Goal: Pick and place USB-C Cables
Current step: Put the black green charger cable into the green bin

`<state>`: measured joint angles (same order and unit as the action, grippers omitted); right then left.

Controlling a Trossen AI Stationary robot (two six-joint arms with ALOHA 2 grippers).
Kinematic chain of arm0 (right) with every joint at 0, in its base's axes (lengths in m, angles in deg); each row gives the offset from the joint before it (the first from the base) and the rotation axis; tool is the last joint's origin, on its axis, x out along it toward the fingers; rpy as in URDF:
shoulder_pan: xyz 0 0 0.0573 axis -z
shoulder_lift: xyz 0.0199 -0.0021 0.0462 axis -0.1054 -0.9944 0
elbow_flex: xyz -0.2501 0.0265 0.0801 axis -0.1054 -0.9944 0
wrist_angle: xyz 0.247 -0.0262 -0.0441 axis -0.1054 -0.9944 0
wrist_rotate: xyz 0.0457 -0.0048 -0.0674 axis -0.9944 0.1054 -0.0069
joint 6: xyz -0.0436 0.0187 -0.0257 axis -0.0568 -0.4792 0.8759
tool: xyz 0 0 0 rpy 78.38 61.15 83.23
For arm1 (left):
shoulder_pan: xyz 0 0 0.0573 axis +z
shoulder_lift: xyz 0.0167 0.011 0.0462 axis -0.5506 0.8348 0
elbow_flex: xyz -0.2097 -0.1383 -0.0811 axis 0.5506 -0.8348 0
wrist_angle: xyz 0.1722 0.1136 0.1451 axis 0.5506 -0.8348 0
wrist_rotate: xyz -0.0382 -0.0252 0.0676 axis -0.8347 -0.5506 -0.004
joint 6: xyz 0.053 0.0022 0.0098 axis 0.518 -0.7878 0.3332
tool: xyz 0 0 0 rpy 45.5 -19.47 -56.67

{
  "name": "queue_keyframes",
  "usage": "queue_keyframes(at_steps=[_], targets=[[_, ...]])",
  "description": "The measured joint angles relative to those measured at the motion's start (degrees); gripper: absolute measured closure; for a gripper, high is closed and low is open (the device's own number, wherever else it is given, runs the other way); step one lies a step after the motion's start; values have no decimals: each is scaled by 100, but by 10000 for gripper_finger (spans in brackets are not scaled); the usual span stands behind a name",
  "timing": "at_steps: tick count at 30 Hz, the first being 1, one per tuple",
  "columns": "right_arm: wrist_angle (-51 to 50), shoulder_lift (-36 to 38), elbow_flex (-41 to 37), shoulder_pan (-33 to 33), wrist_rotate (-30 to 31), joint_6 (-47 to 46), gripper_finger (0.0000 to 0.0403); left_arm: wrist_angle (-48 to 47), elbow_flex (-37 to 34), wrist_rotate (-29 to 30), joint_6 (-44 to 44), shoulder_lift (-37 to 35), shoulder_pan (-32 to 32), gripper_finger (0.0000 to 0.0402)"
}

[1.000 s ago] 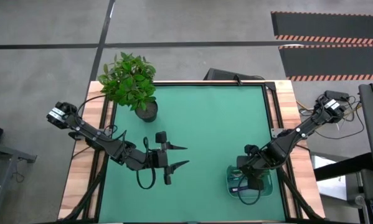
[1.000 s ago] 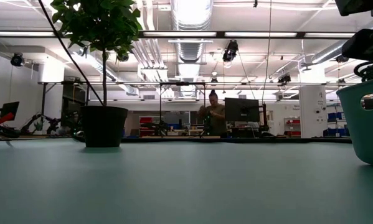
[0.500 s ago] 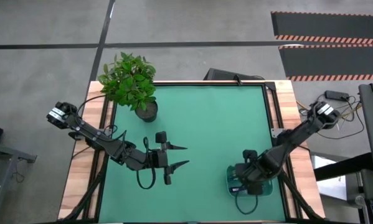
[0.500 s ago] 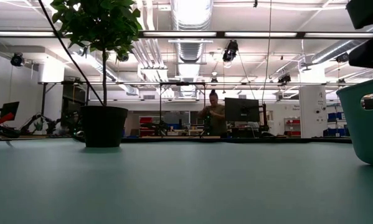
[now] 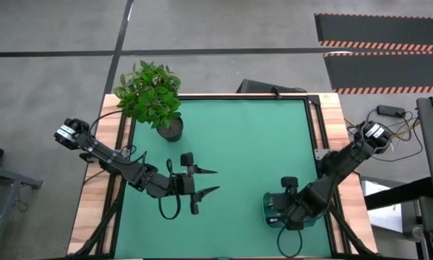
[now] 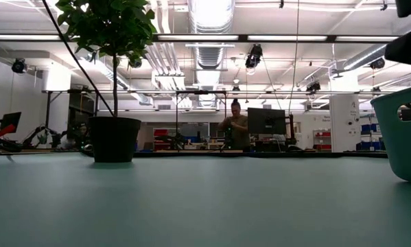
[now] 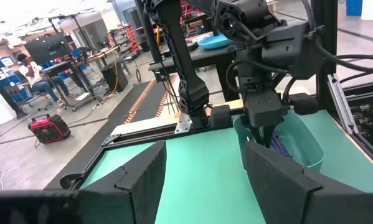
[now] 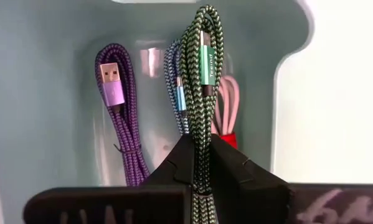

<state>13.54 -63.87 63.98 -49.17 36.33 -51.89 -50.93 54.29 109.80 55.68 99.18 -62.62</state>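
While bent over the bin (image 5: 272,217), right hand (image 8: 198,163) pinches green cable (image 8: 200,74).

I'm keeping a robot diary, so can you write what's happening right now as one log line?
right gripper: shut on green cable, over teal bin | in bin: purple cable, blue cable, white-and-red cable | left gripper: open, waiting mid-table

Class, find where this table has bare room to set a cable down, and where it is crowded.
Bare green mat runs from the potted plant to the right edge. The left gripper waits mid-left. Crowded: the teal bin, holding cables, where the right gripper grips the green cable.
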Motion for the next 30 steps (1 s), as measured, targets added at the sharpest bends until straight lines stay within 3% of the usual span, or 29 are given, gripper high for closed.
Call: queue_keyframes(at_steps=[8,19,30], targets=[[-15,-179,5,-377,607,-179,388,-1,0,-1,0,0,0,201],[-28,-760,7,-441,626,-179,388,-2,0,0,0,2,7,201],[-34,-824,17,-485,859,-198,388,-2,0,0,0,1,24,201]])
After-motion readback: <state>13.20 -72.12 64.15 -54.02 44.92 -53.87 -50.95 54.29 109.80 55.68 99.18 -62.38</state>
